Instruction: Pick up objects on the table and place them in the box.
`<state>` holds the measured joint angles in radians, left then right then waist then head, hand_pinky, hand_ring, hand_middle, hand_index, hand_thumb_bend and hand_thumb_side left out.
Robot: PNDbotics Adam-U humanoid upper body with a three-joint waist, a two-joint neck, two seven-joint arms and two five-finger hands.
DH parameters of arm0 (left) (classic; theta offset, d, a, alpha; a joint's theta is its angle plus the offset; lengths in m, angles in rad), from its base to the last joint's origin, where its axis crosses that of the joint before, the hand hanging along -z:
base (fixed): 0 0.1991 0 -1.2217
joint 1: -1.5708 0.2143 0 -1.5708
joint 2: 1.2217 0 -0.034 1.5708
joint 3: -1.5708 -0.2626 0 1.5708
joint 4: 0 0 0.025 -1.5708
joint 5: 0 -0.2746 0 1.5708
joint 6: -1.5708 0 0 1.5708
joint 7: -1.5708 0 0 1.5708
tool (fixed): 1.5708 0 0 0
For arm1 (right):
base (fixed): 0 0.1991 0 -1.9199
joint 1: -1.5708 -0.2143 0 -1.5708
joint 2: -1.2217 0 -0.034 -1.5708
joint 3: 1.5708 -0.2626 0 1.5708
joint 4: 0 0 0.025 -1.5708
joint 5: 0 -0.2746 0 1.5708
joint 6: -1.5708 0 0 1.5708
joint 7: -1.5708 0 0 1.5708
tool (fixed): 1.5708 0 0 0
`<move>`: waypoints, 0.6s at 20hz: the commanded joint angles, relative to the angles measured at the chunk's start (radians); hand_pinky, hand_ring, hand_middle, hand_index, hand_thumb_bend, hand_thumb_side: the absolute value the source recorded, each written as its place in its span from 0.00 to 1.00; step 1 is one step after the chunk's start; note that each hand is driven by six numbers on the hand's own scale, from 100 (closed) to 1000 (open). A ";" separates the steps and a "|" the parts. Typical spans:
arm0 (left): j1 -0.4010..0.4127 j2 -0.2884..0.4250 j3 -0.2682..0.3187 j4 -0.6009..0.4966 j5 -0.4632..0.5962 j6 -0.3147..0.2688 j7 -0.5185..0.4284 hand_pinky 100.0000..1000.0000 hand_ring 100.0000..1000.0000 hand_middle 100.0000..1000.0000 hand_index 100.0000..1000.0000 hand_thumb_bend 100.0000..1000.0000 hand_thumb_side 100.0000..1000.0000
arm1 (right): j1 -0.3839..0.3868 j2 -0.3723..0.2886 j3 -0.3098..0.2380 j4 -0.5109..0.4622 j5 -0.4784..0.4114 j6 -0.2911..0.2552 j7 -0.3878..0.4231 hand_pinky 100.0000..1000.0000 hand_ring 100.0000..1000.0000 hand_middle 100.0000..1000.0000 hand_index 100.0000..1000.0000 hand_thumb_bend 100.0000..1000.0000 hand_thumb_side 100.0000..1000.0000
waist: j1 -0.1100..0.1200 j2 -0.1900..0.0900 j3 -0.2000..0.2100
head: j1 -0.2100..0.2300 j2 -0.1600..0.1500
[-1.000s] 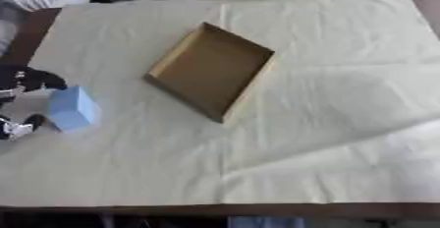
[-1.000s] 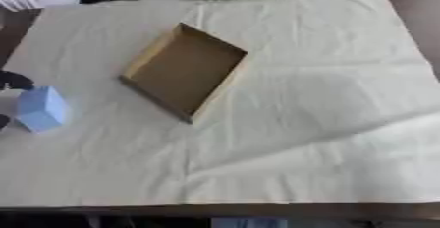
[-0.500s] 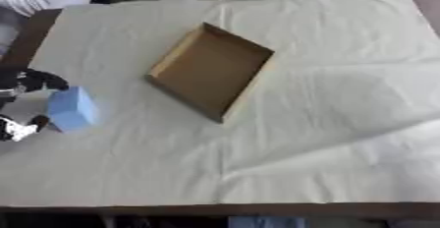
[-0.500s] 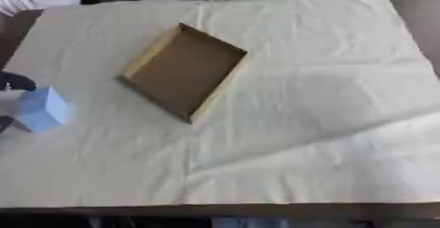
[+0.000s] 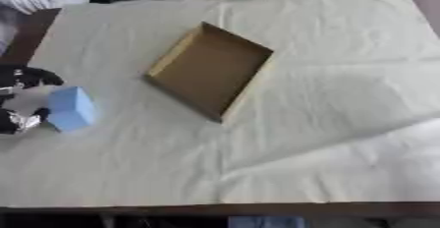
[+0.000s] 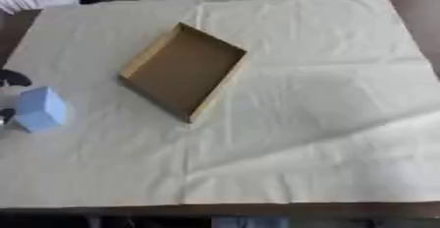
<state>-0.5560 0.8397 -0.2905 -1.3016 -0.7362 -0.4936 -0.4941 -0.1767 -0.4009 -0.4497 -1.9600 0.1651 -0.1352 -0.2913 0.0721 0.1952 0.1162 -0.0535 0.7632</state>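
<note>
Left eye view: left hand [image 5: 19,101] at the 9 o'clock edge of the cloth-covered table [image 5: 343,138], dark fingers above and below the blue block [image 5: 71,108]; right hand absent from both views.
Hand state: fingers spread open at the left side of the blue block, one tip at its upper corner, another at its lower corner; contact on the hidden face not visible.
Block position: upright on the cloth, at 9 o'clock from the cardboard box [image 5: 209,71], well apart from it, near the table's left edge.
Box position: open, empty, lying askew just above the middle of the table, long axis running from 1 o'clock to 7 o'clock.
Risk, slip: smooth block faces and fingertips at corners only; likely rotation or drop on lifting.
Risk, edge: block close to the table's 9 o'clock border; possible fall to the floor on release.
Risk, cloth: wrinkled sheet under the block; possible drag and bunching from low fingertips.
Risk, box: low wall facing the block; possible knock or shove of the light box from a low carry toward 3 o'clock.
</note>
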 commanded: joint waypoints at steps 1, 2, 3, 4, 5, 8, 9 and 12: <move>-0.018 0.021 0.002 0.001 -0.005 -0.024 -0.017 0.99 0.94 0.93 1.00 0.02 0.45 | -0.010 -0.016 -0.009 -0.014 -0.006 -0.002 0.004 0.64 0.69 0.54 0.77 0.00 0.51 | -0.002 -0.011 -0.001 | 0.008 0.007; -0.019 0.021 0.003 0.004 -0.005 -0.028 -0.021 0.99 0.94 0.93 1.00 0.02 0.46 | -0.010 -0.016 -0.009 -0.014 -0.006 -0.003 0.005 0.64 0.69 0.54 0.77 0.00 0.51 | -0.002 -0.011 -0.002 | 0.010 0.007; -0.019 0.020 0.003 0.006 -0.004 -0.030 -0.025 0.99 0.94 0.93 1.00 0.01 0.48 | -0.010 -0.016 -0.010 -0.013 -0.007 -0.003 0.005 0.64 0.69 0.54 0.77 0.00 0.51 | -0.001 -0.010 -0.002 | 0.011 0.007; -0.020 0.020 0.003 0.008 -0.003 -0.030 -0.027 0.99 0.94 0.93 1.00 0.01 0.48 | -0.010 -0.016 -0.010 -0.013 -0.007 -0.003 0.005 0.64 0.69 0.54 0.77 0.00 0.51 | -0.001 -0.010 -0.002 | 0.013 0.007; -0.020 0.019 0.003 0.009 -0.003 -0.031 -0.028 0.99 0.94 0.93 1.00 0.01 0.48 | -0.010 -0.016 -0.010 -0.013 -0.007 -0.003 0.005 0.64 0.69 0.54 0.77 0.00 0.51 | -0.001 -0.010 -0.002 | 0.013 0.007; -0.022 0.016 0.004 0.010 0.000 -0.031 -0.029 0.99 0.94 0.93 1.00 0.00 0.56 | -0.010 -0.016 -0.011 -0.013 -0.008 -0.003 0.005 0.64 0.69 0.54 0.77 0.00 0.51 | -0.001 -0.011 -0.003 | 0.015 0.006; -0.023 0.014 0.004 0.010 0.003 -0.030 -0.030 0.99 0.94 0.93 1.00 0.00 0.58 | -0.010 -0.015 -0.010 -0.013 -0.009 -0.003 0.005 0.64 0.69 0.54 0.77 0.00 0.51 | 0.000 -0.011 -0.003 | 0.015 0.005; -0.030 0.010 0.004 0.008 0.008 -0.019 -0.025 0.99 0.94 0.93 1.00 0.00 0.74 | -0.009 -0.013 -0.011 -0.014 -0.011 -0.003 0.006 0.64 0.69 0.54 0.77 0.00 0.51 | 0.001 -0.011 -0.005 | 0.019 0.001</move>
<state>-0.5677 0.8246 -0.2939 -1.2885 -0.7324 -0.5180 -0.5209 -0.1767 -0.3999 -0.4502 -1.9600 0.1611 -0.1370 -0.2868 0.0732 0.1968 0.1110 -0.0385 0.7631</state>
